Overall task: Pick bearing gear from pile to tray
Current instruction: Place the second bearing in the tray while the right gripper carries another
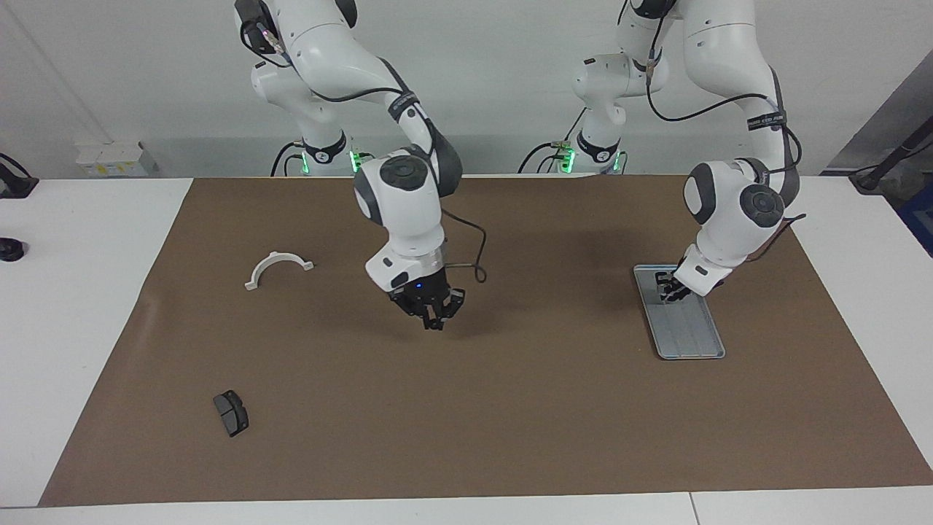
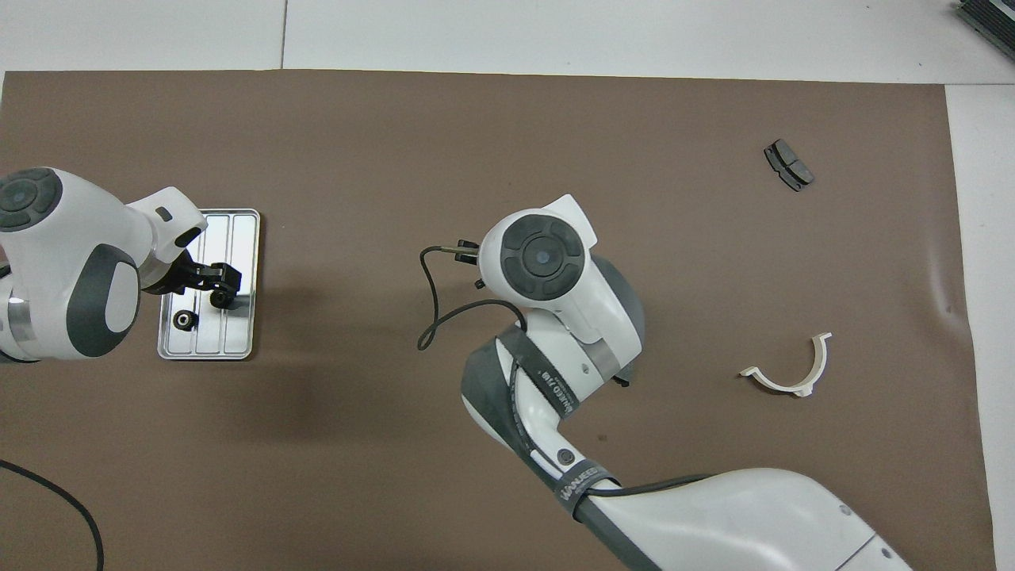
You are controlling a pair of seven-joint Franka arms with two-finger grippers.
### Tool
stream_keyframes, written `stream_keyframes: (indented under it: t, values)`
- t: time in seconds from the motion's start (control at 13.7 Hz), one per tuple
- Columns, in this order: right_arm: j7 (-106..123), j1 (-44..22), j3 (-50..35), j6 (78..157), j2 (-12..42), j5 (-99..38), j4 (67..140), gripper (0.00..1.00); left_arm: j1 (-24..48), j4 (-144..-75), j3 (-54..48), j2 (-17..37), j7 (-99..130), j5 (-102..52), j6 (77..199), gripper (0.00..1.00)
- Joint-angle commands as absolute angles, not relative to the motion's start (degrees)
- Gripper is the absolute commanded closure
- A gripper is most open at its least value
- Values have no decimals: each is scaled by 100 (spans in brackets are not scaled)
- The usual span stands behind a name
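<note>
The tray (image 2: 238, 226) lies on the brown mat (image 1: 510, 408) toward the left arm's end of the table. Two small black gears rest in it: one gear (image 2: 184, 319) at the end nearer the robots, and a second gear (image 2: 217, 300) just beside it, a little farther out. The left gripper (image 2: 224, 277) hangs low over the tray, right above that second gear; its fingers stand parted with nothing between them, though whether a fingertip touches the gear cannot be told.

Toward the right arm's end, the white semicircular bracket (image 1: 278, 268) lies nearer the robots. The right gripper (image 1: 435, 318) hangs over bare mat near the middle, fingertips closed on something; what it carries cannot be told.

Farthest out, a dark grey brake pad (image 1: 231, 413) lies alone.
</note>
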State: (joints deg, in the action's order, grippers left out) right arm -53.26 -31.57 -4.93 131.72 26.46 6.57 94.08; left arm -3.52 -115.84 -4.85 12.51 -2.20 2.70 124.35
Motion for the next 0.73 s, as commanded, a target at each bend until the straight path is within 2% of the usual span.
stream_keyframes:
  t: [0.0,0.44,0.51,0.59,0.66]
  values:
    - [-6097,-3462,-492,13263,3057,957,9115,100,-290,-11410,-518,1177,-211,282,12463,8]
    - [-6556,-3937,-492,13474,3278,984,9219,100,26,-10714,-536,1397,324,-202,12419,8]
    - [-6557,-3937,-492,13482,3278,984,9263,69,131,-10679,-527,1415,517,-211,12454,8]
    - [-6557,-3929,-492,13491,3278,984,9290,47,228,-10644,-536,1424,727,-211,12489,8]
    - [-6557,-3920,-492,13465,3278,984,9316,35,342,-10617,-536,1433,947,-211,12524,8]
